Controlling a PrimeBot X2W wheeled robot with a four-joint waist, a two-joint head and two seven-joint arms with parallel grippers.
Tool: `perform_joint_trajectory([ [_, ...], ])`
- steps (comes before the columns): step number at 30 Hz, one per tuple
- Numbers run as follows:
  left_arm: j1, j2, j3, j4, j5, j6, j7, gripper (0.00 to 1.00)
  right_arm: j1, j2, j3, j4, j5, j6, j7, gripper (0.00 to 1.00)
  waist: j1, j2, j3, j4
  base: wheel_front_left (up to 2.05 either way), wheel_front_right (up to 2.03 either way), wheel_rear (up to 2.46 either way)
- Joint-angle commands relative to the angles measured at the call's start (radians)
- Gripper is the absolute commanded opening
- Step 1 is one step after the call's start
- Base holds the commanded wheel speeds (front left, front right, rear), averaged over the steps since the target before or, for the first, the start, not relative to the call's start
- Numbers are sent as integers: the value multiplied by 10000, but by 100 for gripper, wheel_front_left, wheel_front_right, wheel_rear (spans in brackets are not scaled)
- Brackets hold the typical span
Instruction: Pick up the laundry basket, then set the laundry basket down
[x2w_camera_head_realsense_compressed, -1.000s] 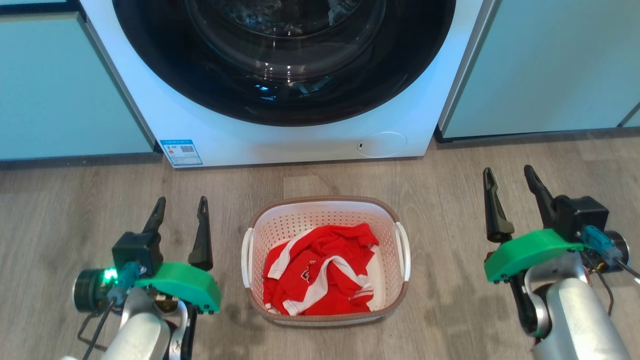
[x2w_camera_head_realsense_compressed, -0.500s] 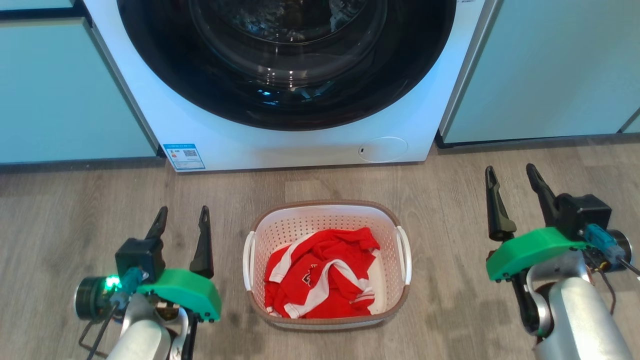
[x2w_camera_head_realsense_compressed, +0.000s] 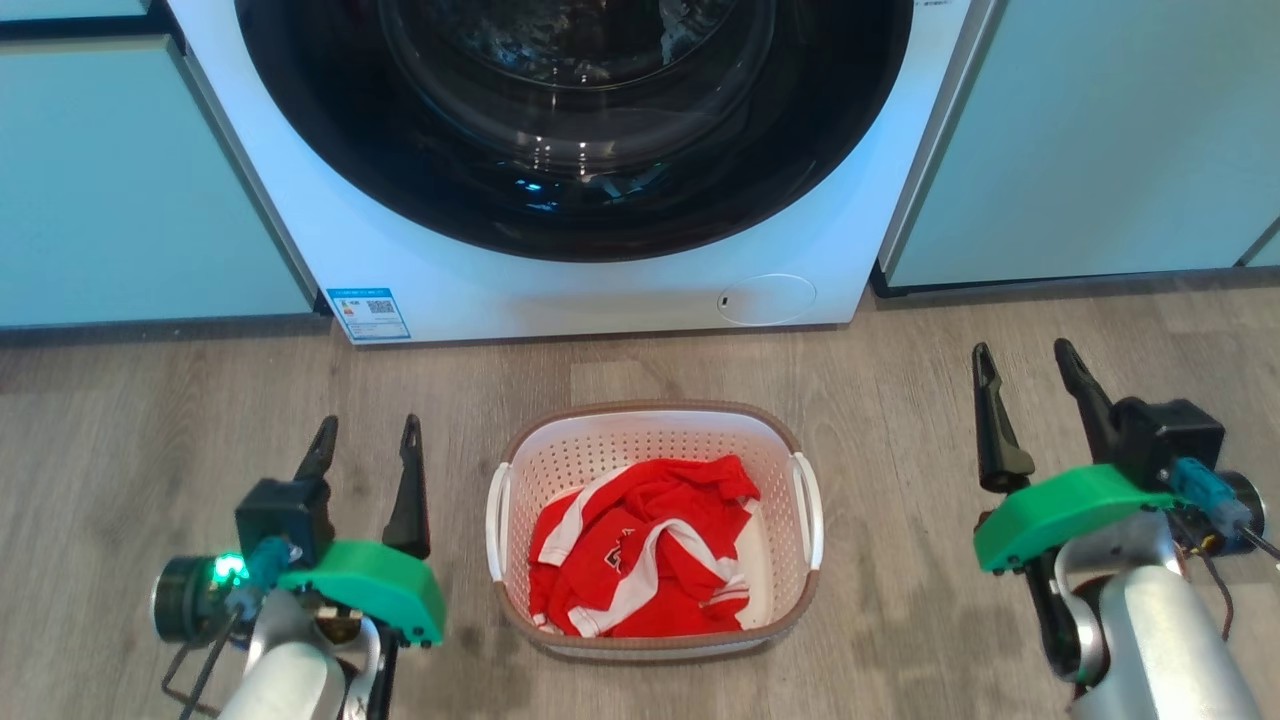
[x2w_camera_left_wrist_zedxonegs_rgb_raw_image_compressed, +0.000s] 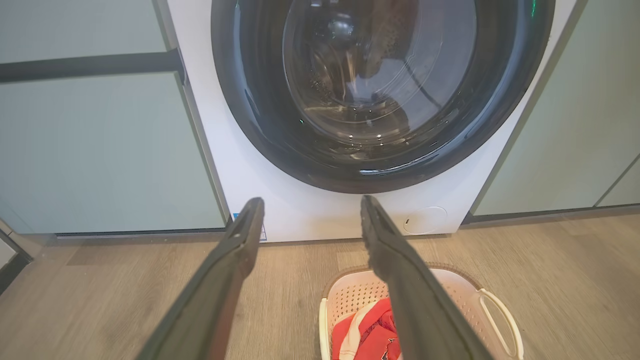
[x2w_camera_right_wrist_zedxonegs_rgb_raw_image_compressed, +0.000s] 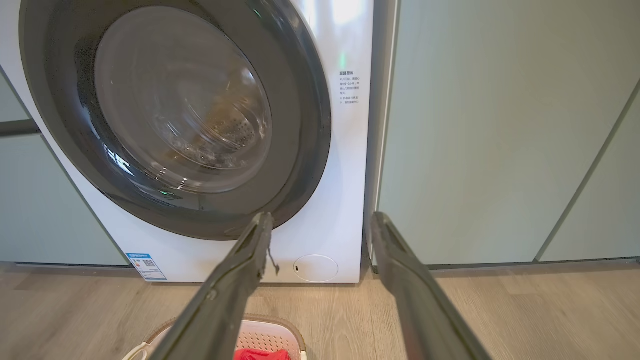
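Observation:
The laundry basket (x2w_camera_head_realsense_compressed: 655, 432), white with perforated walls, a brown rim band and two white side handles, stands on the wooden floor in front of the washing machine. A red and white garment (x2w_camera_head_realsense_compressed: 640, 560) lies inside it. My left gripper (x2w_camera_head_realsense_compressed: 368, 430) hangs open to the basket's left, apart from the near handle. To the basket's right my right gripper (x2w_camera_head_realsense_compressed: 1027, 357) is open too, farther off. The left wrist view shows the basket (x2w_camera_left_wrist_zedxonegs_rgb_raw_image_compressed: 350, 295) low between and right of the open gripper (x2w_camera_left_wrist_zedxonegs_rgb_raw_image_compressed: 311, 204). Its far rim (x2w_camera_right_wrist_zedxonegs_rgb_raw_image_compressed: 270, 330) peeks in at the bottom of the right wrist view, below the open gripper (x2w_camera_right_wrist_zedxonegs_rgb_raw_image_compressed: 322, 219).
A white front-loading washing machine (x2w_camera_head_realsense_compressed: 600, 290) with a dark round door stands just behind the basket. Pale green cabinet fronts (x2w_camera_head_realsense_compressed: 120, 190) flank it on both sides. Bare wooden floor (x2w_camera_head_realsense_compressed: 900, 600) surrounds the basket.
Both grippers have sunk slightly in the head view. From the earliest frame to half a second ago the whole picture shifted down a little: a camera move. The basket lies where it was.

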Motion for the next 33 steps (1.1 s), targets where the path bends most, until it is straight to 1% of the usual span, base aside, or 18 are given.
perform_joint_trajectory([
  [1,-301,268,352,-346,-61,18,-51,100,-205,9,204,-414,-45,-55,10,100,0,0,4,3,0,0,0],
  [2,0,2,-31,-4,-2,-1,0,0,1,8,0,-15,1,0,1,0,0,0,4,2,0,0,0],
  [5,170,-125,-167,418,-11,-4,10,0,143,73,17,445,16,0,1,0,0,0,4,3,0,0,0],
  [33,61,-439,870,654,-2919,-867,503,0,165,30,-222,564,3258,-12,503,0,0,0,-93,60,0,0,0],
])
